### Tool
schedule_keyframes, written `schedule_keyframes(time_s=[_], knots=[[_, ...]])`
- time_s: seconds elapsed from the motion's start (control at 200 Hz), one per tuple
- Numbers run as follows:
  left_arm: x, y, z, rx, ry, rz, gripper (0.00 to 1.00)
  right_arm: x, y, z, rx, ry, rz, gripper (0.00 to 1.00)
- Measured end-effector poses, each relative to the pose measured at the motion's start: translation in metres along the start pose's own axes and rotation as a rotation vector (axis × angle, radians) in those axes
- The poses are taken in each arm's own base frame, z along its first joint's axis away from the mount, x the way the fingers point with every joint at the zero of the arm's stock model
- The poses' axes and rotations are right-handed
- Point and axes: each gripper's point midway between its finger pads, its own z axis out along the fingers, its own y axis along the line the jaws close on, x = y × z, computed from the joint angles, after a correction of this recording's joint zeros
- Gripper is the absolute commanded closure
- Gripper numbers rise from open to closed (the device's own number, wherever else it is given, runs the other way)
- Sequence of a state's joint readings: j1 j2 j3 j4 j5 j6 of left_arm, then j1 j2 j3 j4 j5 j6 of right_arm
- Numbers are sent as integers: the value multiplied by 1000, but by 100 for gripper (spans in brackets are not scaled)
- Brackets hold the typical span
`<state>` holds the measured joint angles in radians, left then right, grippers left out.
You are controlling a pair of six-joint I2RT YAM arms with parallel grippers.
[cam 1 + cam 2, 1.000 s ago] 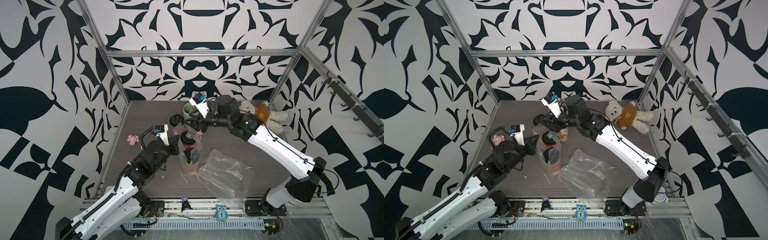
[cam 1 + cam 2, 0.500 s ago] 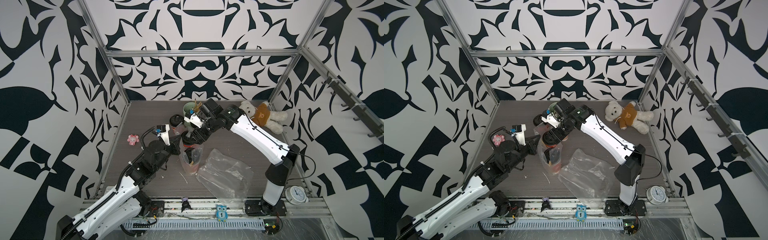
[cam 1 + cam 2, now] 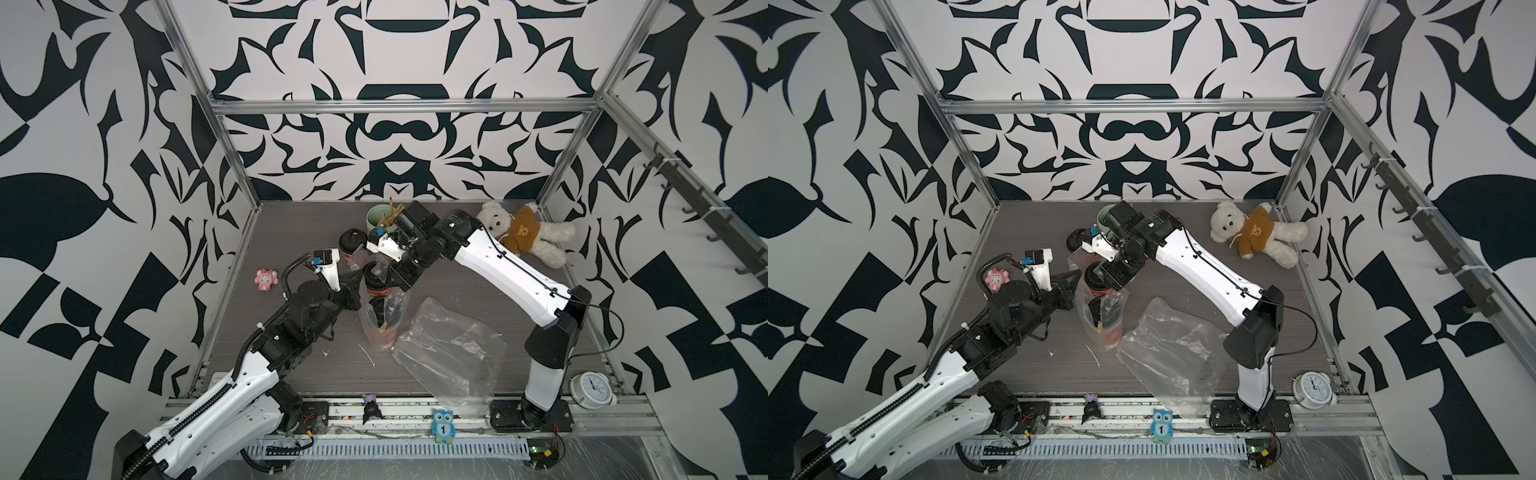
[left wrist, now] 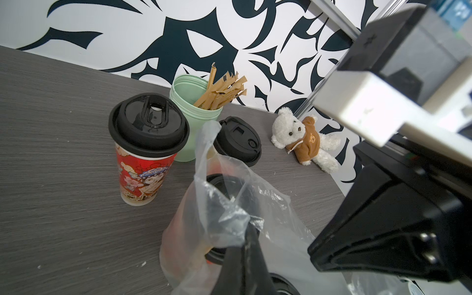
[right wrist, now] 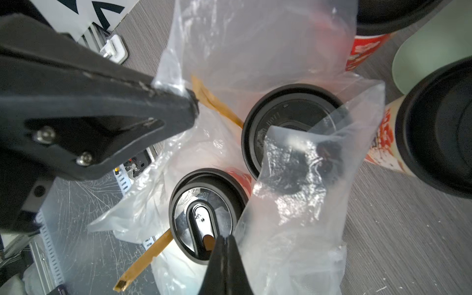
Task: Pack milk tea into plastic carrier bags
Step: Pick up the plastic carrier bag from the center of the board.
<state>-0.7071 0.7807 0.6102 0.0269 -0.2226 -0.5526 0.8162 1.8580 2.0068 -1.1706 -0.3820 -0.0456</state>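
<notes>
1. Two milk tea cups sit inside the clear, crinkly carrier bag [image 3: 402,305] near the middle of the worktop [image 3: 291,232]. They are a red bagged cup [image 5: 204,212] and a second bagged cup [image 5: 281,109]. Both show glossy black dome lids through the bag's open mouth, and a brown paper stick [image 5: 217,102] lies in there with them.
2. Outside, just behind the bag, stand a loose red cup [image 4: 143,176] with a cartoon print and a cream cup [image 4: 238,141]. Each has a black lid, and both are beside the mint-green cup [image 4: 194,132] of brown sticks.
3. The spare carrier bag [image 3: 449,353] lies flat and rumpled on the worktop, just beside the filled one, on the right arm's side.
4. The left end effector [image 5: 190,103] is closed, pinching a bunch of film at one side of the bag's mouth.
5. The right end effector [image 5: 224,240] is closed tight at the opposite side, over the red bagged cup's lid. As far as the wrist view shows, the bag's film is caught at its tips.
6. A second ago the right end effector hung higher, by the mint-green cup; it has since come down to the bag's mouth. The right arm's elbow now stands up, uncovering an alarm clock [image 3: 592,386] by its base. The left arm and the filled bag have barely shifted.
</notes>
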Motion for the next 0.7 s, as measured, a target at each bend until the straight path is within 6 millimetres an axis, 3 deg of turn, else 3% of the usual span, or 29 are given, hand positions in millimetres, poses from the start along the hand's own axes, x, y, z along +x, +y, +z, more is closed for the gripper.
schedule_keyframes(time_s=[0.385, 0.465, 0.7], knots=[[-1, -2, 0, 8, -2, 3, 100, -14, -2, -11, 40, -73, -11, 100], [-1, -2, 0, 9, -2, 3, 100, -18, -1, -19, 56, -100, -17, 72], [-1, -2, 0, 10, -2, 2, 100, -30, 6, -38, 127, -129, -77, 41]])
